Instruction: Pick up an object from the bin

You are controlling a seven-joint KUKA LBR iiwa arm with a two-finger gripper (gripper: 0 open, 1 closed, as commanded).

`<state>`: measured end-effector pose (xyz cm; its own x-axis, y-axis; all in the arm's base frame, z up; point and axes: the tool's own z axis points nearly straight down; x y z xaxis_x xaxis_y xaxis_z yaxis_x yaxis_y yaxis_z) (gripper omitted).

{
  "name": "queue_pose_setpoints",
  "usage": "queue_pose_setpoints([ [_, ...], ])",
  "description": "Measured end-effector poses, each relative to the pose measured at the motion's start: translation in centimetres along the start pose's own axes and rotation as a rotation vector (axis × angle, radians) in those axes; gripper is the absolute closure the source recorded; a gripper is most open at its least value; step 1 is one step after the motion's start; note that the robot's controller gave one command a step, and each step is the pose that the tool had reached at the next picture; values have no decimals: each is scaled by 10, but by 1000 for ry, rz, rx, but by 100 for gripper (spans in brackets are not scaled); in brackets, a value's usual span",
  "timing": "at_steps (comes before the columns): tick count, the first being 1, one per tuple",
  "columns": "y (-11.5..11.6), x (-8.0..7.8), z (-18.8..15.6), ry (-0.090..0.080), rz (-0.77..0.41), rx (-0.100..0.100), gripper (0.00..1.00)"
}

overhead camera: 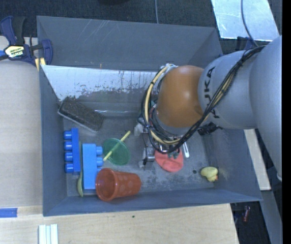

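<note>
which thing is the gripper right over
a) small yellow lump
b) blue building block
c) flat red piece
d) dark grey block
c: the gripper hangs directly over the flat red piece, with the small yellow lump lying apart from it on the bin floor.

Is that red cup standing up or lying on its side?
On its side. The red cup lies flat by the near wall of the bin, its wider end toward the blue block.
</note>
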<state>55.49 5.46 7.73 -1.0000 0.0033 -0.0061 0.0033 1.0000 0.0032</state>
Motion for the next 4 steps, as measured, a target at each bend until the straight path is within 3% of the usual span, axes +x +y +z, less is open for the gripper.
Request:
queue_pose_setpoints([
  [1, 11, 28, -7, 15, 24, -2, 0],
  [2, -10, 16, -1, 8, -142, -2, 0],
  [4, 34, 19, -1, 5, -181, -5, 0],
])
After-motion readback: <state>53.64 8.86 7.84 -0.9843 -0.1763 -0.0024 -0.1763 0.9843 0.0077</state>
